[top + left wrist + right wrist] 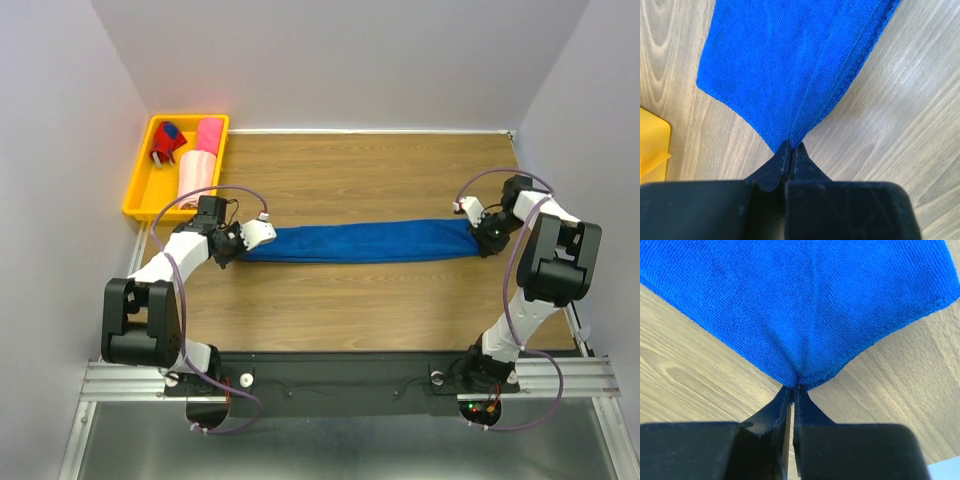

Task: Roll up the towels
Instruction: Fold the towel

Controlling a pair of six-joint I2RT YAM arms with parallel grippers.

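Royal blue towel (360, 243) is stretched long and narrow across the middle of the wooden table (380, 170), its long axis running left to right. Each end is drawn to a point in a claw. I cannot tell whether the pinched ends touch the wood or hang just above it.

Left gripper (243, 248): clamped on the left end of the blue towel. In the left wrist view the black fingertips (782, 160) meet with the cloth gathered tight between them. The fabric fans out wide beyond, and stacked folded layers show along its right edge. A corner of the yellow tray (652, 145) sits at the left margin of that view, apart from the cloth.

Right gripper (480, 232): clamped on the right end of the blue towel. In the right wrist view the hemmed edge is bunched at the fingertips (805, 400), which are pressed together on it. The cloth spreads to both sides over the wood grain.

In the overhead view the yellow tray stands at the far left corner of the table, against the left wall. Inside it, along its right side:
- hot pink towel (209, 133) at the far end
- pale pink towel (198, 172) nearer, end to end with it

Both look like rolls. A small red and blue item (166, 143) lies in the tray's far left part; I cannot identify it.
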